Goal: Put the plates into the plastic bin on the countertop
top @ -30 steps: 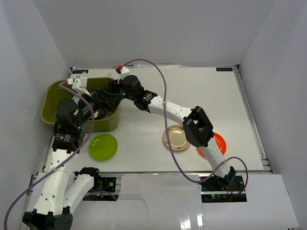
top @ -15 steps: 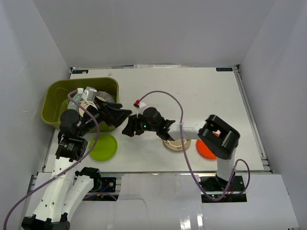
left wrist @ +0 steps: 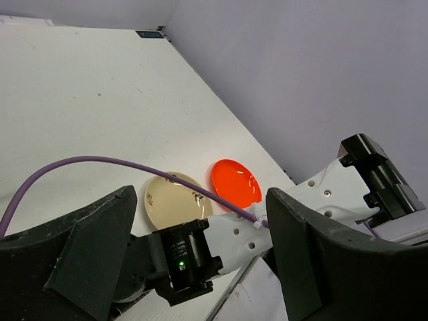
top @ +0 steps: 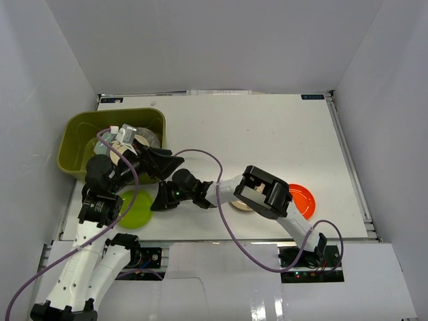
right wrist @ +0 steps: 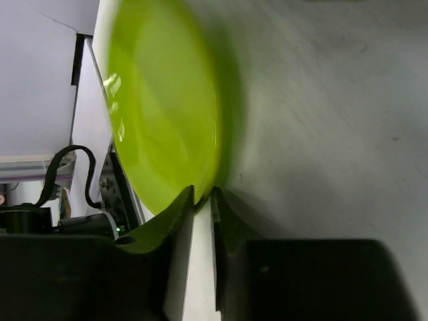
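The lime green plate (top: 134, 207) lies on the countertop (top: 267, 134) at the near left. My right gripper (top: 158, 200) reaches across and is shut on its right rim. In the right wrist view the rim of the lime plate (right wrist: 160, 114) sits pinched between the tips of the right gripper (right wrist: 203, 194). My left gripper (top: 167, 164) hangs open and empty by the near right corner of the olive plastic bin (top: 67, 144). A grey plate (top: 148, 137) lies in the bin. The cream plate (left wrist: 167, 200) and the orange plate (left wrist: 235, 182) lie on the countertop.
My right arm (top: 227, 190) stretches low over the near strip of the table and covers part of the cream plate (top: 242, 206). The orange plate (top: 304, 199) lies right of it. White walls close in the table on three sides.
My right arm swung from the bin down to the lime green plate and its jaws closed on the rim. The left gripper drew back from over the bin.
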Robot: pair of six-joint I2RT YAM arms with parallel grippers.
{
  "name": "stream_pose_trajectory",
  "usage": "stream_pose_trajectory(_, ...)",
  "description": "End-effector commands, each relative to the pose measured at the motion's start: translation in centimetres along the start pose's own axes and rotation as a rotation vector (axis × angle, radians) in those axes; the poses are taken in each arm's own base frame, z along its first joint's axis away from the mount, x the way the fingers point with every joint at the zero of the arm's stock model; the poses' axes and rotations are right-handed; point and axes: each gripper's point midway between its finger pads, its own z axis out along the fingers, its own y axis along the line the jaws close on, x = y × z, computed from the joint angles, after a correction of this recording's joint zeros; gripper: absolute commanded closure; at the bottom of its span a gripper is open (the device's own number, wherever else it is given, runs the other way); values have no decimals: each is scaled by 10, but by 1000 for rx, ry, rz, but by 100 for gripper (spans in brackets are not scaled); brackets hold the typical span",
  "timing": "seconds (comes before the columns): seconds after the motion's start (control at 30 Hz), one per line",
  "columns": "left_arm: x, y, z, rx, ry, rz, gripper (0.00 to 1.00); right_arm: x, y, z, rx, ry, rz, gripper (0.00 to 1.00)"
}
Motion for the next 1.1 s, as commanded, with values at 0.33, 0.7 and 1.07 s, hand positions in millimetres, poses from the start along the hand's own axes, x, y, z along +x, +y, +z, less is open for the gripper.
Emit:
stream_pose_trajectory(0.33,9,19,12,-70,65,-86,19,-53,-9,-130,55,-281,-1,92)
stream_pose_trajectory(0.7,37,36,48,-85,214,-235,37,-105,-121,-329,389,-617,18,92)
stream_pose_trajectory(1.07,214,56,109,-295,574,-272,44,-142,-153,-460,464,-904,105,92)
